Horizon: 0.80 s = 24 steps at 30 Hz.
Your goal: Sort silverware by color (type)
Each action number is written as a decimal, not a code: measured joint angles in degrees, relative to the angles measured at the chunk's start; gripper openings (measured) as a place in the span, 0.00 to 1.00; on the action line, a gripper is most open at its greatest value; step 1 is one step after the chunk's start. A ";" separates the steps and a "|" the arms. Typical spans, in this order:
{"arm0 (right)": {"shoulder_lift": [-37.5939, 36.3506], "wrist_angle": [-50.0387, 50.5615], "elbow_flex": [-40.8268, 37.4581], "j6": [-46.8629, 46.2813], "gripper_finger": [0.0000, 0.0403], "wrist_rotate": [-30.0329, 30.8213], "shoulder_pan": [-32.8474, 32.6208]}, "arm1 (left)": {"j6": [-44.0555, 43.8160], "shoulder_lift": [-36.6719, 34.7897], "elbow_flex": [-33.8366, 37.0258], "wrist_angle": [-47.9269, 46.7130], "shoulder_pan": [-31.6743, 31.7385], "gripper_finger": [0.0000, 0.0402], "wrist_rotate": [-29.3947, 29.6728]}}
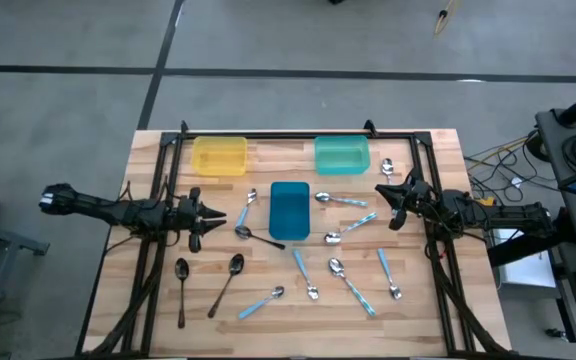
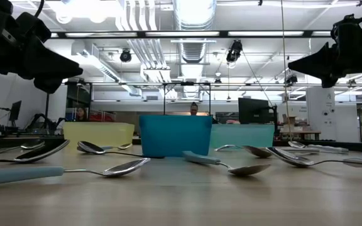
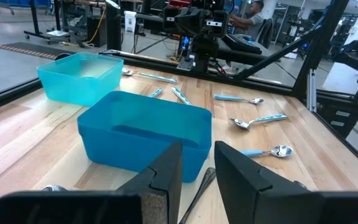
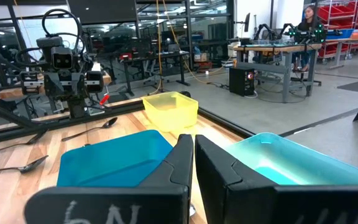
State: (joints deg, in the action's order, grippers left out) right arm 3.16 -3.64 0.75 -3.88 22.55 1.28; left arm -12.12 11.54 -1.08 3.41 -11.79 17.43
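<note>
Spoons lie scattered flat on the wooden table. Three black ones are at the near left. Several silver ones with light blue handles lie around the middle and near right. One silver spoon lies at the far right. My left gripper hangs level at the table's left, open, nothing between its fingers. My right gripper hangs level at the right, shut and empty. Both point toward the table's middle, above the spoons.
A blue tray stands in the table's middle between the two grippers. A yellow tray and a teal tray stand along the far edge. A black frame runs round the table. People and benches show in the room beyond.
</note>
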 joint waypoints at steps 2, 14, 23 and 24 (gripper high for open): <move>0.01 -0.01 -0.01 -0.01 0.02 -0.01 -0.01 | 0.01 0.00 0.02 -0.01 0.00 0.19 0.00; 0.00 -1.00 0.00 -6.13 0.02 -0.02 0.00 | 2.49 0.01 0.00 10.09 0.02 0.19 0.00; 0.49 -7.42 -0.02 -11.72 0.02 -3.69 0.13 | -3.89 -0.01 0.00 26.90 0.06 0.19 0.47; 0.88 -9.47 -0.02 -10.99 0.02 -6.34 0.11 | -3.54 0.01 0.00 28.19 0.06 0.19 0.84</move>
State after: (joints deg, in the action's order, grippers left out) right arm 4.04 -13.11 0.73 -14.87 16.20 1.39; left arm -15.65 11.55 -1.08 31.61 -11.73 18.27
